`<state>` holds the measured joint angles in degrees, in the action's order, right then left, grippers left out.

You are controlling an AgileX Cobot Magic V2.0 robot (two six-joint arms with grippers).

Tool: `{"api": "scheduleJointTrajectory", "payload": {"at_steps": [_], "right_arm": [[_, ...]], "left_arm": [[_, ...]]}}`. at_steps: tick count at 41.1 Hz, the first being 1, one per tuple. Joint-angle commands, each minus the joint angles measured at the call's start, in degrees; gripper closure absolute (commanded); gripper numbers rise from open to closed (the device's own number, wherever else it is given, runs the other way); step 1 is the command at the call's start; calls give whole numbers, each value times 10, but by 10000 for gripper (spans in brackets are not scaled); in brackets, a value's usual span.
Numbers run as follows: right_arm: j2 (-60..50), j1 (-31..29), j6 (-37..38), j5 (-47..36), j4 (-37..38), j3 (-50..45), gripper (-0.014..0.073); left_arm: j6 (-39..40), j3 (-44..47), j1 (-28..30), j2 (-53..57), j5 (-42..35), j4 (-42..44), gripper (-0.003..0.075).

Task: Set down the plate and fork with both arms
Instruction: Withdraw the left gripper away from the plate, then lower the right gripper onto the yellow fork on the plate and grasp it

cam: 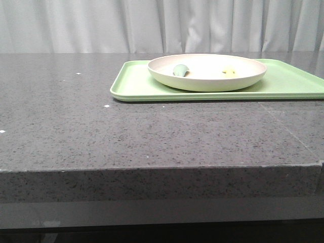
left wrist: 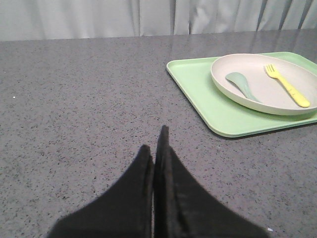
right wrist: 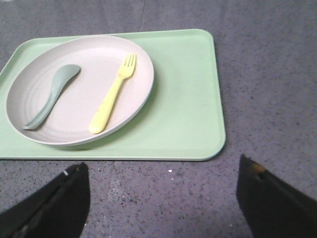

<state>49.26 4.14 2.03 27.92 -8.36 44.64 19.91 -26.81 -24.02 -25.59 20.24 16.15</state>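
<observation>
- plate (right wrist: pixel 84 119) sits on green tray (right wrist: pixel 188 99), fork (right wrist: pixel 113 95) and grey-green spoon (right wrist: pixel 50 96) lying inside it
- left gripper (left wrist: pixel 154 148) clenched, empty, well apart from tray
- right gripper (right wrist: pixel 161 186) spread wide, near tray edge
- plate looks light, stiff, slick: take by rim
- fork thin, flat: pinch handle

The table (cam: pixel 101 131) is a dark grey speckled stone slab with a thick front edge and a few small white flecks on its top. A flat rectangular light-green tray (cam: pixel 136 86) with rounded corners and a low rim lies directly on it, toward the far right side. Grey top shows around the tray's near, far and left sides, while its right end runs out of the front view.
</observation>
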Motion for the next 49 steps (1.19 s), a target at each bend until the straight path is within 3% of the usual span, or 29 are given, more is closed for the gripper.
{"api": "scheduleJointTrajectory", "payload": {"at_steps": [1, 8, 15, 27, 36, 49], "right_arm": [[67, 21, -5, -25, -10, 67, -31], [198, 82, -5, 3, -10, 174, -31], [336, 104, -3, 75, -10, 308, -31], [516, 105, 104, 200, 63, 510, -28], [590, 109, 106, 228, 63, 585, -28], [634, 116, 107, 229, 63, 602, -23]], "left_arm": [[0, -16, 1, -1, -48, -1, 738], [0, -16, 1, -1, -48, -1, 738], [0, -16, 1, -1, -48, -1, 738], [0, -16, 1, -1, -48, -1, 738], [0, -16, 1, -1, -48, -1, 738], [0, -16, 1, -1, -48, -1, 738]]}}
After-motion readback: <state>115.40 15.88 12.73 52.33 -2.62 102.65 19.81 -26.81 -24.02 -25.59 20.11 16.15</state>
